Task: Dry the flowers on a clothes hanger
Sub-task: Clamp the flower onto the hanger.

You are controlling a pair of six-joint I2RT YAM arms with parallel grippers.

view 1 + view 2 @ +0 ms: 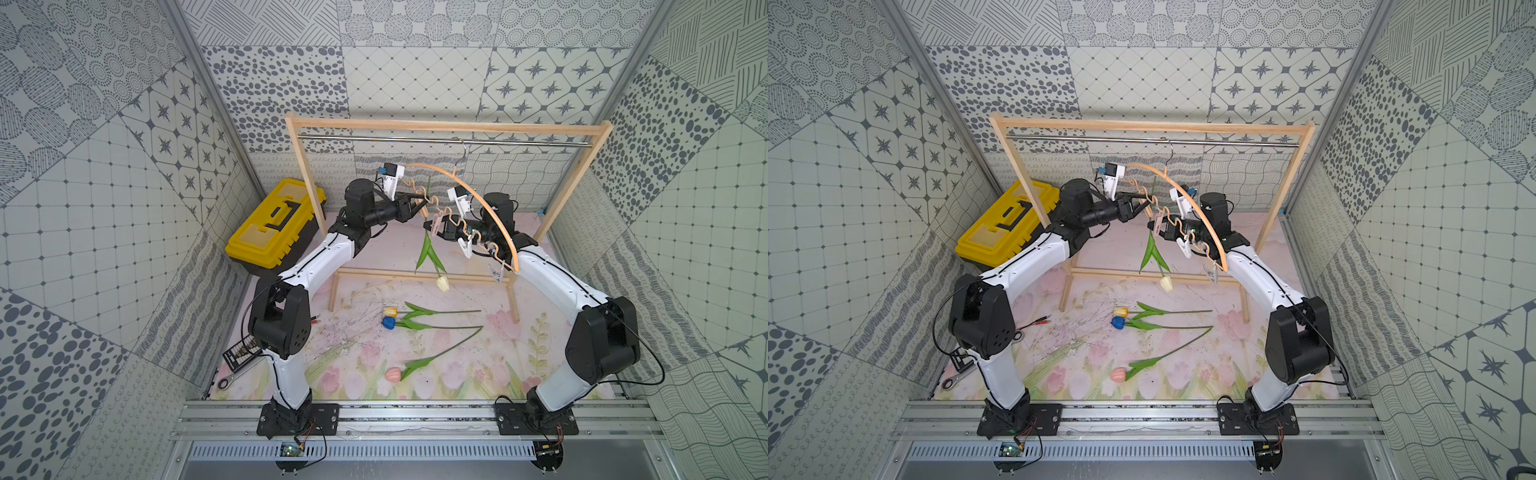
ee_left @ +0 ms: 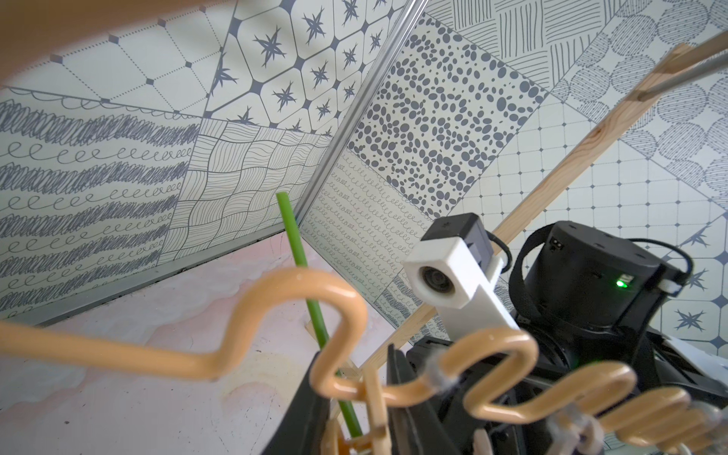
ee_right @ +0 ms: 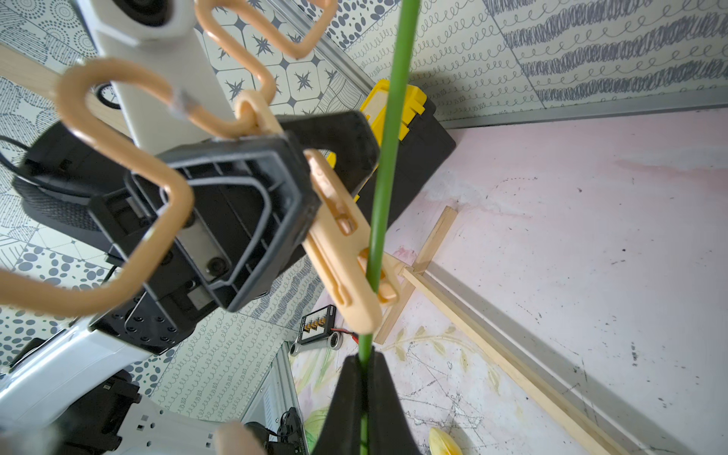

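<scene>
The cream tulip (image 1: 442, 283) hangs head-down beneath the hanger (image 2: 291, 275), its stem in a clothespin (image 3: 342, 252). The left gripper (image 1: 419, 204) squeezes that clothespin; the right gripper (image 3: 364, 378) pinches the stem near it. Three more tulips (image 1: 389, 323) lie on the mat (image 1: 457, 374).

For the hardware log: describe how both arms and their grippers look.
Left arm and right arm match: glossy white curved shells between bulky black joint housings, thin black cables running alongside, black base plates. Left gripper and right gripper have black tapered fingers; a white camera block sits at each wrist.
</scene>
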